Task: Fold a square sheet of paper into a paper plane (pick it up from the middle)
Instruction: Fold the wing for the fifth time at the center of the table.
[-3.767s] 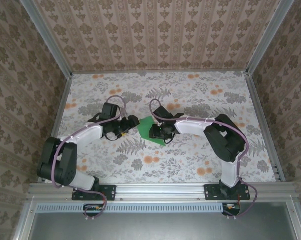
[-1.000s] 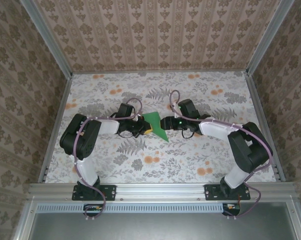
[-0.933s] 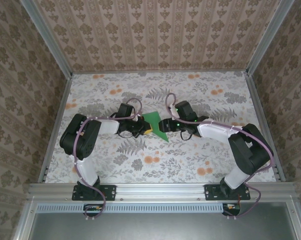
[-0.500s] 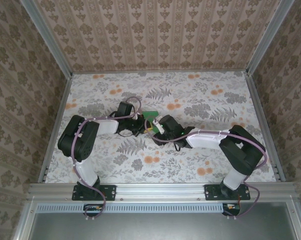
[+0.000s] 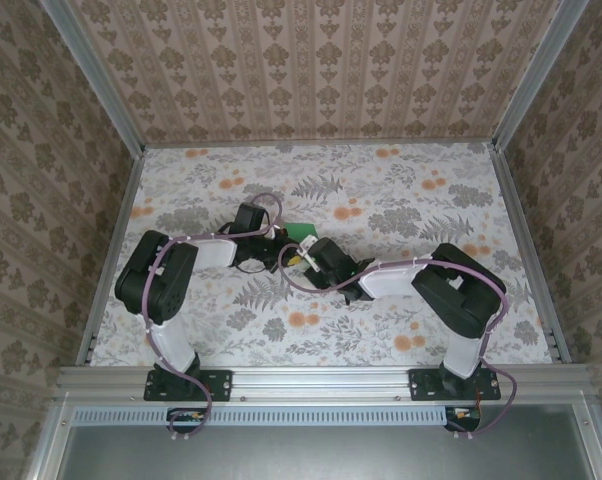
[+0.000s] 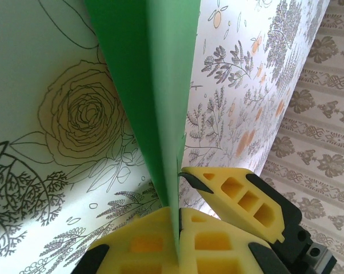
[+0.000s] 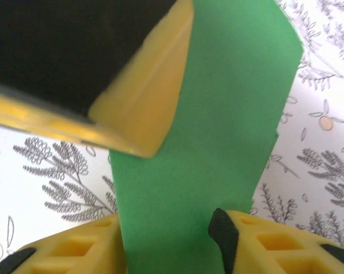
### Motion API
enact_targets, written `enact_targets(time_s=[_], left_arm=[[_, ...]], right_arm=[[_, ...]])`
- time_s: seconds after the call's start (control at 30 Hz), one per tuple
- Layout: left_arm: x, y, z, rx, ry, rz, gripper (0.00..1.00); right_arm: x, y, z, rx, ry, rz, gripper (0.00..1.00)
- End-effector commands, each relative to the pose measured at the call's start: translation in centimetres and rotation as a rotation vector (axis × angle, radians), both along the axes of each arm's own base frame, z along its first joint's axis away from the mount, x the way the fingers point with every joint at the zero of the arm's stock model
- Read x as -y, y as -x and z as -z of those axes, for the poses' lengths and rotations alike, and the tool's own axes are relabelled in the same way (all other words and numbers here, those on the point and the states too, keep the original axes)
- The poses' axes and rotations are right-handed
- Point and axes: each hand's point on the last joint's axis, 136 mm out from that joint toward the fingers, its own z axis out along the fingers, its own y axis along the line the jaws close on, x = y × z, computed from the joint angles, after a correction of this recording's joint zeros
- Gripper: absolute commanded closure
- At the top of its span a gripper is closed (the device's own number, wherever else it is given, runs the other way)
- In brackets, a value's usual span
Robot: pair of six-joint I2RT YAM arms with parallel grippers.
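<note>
- Two arms on one worktop (image 5: 401, 200): the left arm (image 5: 166, 275) and the right arm (image 5: 456, 290) both reach inward, and their tools meet near the worktop's middle.
- One paper (image 5: 303, 232), bright green and plain, folded to a narrow strip. In the top view a small patch of it shows just past the two tools, on the side towards the back wall.
- Left tool (image 5: 277, 254): clamped on the paper.
  - In the left wrist view this tool (image 6: 176, 222) has its yellow pads (image 6: 138, 240) pressed together, with the paper (image 6: 149, 85) pinched edge-on between them.
  - The paper runs away from the pads in two layers joined at a sharp crease.
  - A yellow finger (image 6: 240, 197) of the right tool, black-backed, sits just beside the paper at the pinch.
- Right tool (image 5: 303, 256): jaws apart.
  - In the right wrist view this tool (image 7: 169, 234) straddles the strip.
  - One yellow finger lies at the paper's left edge and the other overlaps its right edge.
  - The paper (image 7: 218, 125) lies flat-faced to the camera, and its far end is cut to a slant.
  - A left tool finger (image 7: 138, 97), yellow on black, covers the paper's upper left.
- One worktop cover, pale, printed with grey ferns, roses and orange flowers.
- Three walls (image 5: 311, 70), papered in a beige damask stripe.
- Two cables (image 5: 266, 205), purple, one looped along each arm.
</note>
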Motion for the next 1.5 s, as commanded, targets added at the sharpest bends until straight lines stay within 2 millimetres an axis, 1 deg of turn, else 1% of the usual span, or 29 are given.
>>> enact_targets(time_s=[0.0, 0.1, 0.3, 0.4, 0.43, 0.5, 0.53, 0.67, 0.77, 0.8, 0.9, 1.0, 1.23, 1.37, 1.47], left_arm=[[0.4, -0.5, -1.6, 0.015, 0.014, -0.009, 1.0], [0.3, -0.5, -1.6, 0.015, 0.012, -0.012, 0.99], [0.1, -0.5, -1.7, 0.011, 0.012, -0.018, 0.97], [-0.2, -0.8, -1.9, 0.014, 0.011, -0.03, 0.92], [-0.5, -0.9, -1.9, 0.017, 0.006, -0.043, 0.89], [-1.1, -0.9, -2.0, 0.022, -0.005, -0.062, 0.8], [-2.4, -1.8, -2.1, 0.03, -0.013, -0.107, 0.76], [-5.1, -3.0, -2.8, 0.065, -0.03, -0.192, 0.59], [-7.1, -3.5, -3.6, 0.095, -0.045, -0.237, 0.5], [-8.1, -3.9, -3.7, 0.114, -0.074, -0.27, 0.48], [-9.7, -3.7, -3.9, 0.144, -0.103, -0.307, 0.41], [-10.8, -3.4, -3.9, 0.178, -0.115, -0.338, 0.36], [-10.8, -2.4, -4.5, 0.288, -0.075, -0.33, 0.34], [-9.8, -2.0, -4.6, 0.329, -0.043, -0.287, 0.34], [-8.4, -1.7, -4.8, 0.358, -0.009, -0.246, 0.34]], right_arm=[[-0.7, -1.1, -0.9, 0.066, 0.006, 0.005, 0.58], [-0.7, -0.9, -0.9, 0.077, 0.022, -0.007, 0.6], [-0.9, -0.9, -1.0, 0.087, 0.034, -0.024, 0.7], [-0.8, -1.0, -0.9, 0.092, 0.045, -0.02, 0.79], [-0.7, -1.0, -0.8, 0.092, 0.049, -0.02, 0.81], [-0.7, -0.9, -0.8, 0.092, 0.047, -0.023, 0.85], [-0.8, -0.8, -0.8, 0.089, 0.04, -0.026, 0.88], [-1.3, -0.4, -1.2, 0.06, -0.015, -0.043, 0.95], [-1.6, -0.2, -1.8, 0.01, -0.092, -0.045, 0.99], [-1.7, -0.2, -2.0, -0.005, -0.118, -0.044, 1.0], [-2.1, -0.1, -2.3, -0.074, -0.198, -0.053, 1.0], [-2.5, 0.1, -2.6, -0.138, -0.274, -0.055, 1.0], [-3.2, 0.4, -3.5, -0.29, -0.449, -0.043, 1.0], [-3.6, 0.3, -3.6, -0.38, -0.535, -0.021, 1.0], [-3.7, 0.3, -3.5, -0.445, -0.595, 0.003, 1.0]])
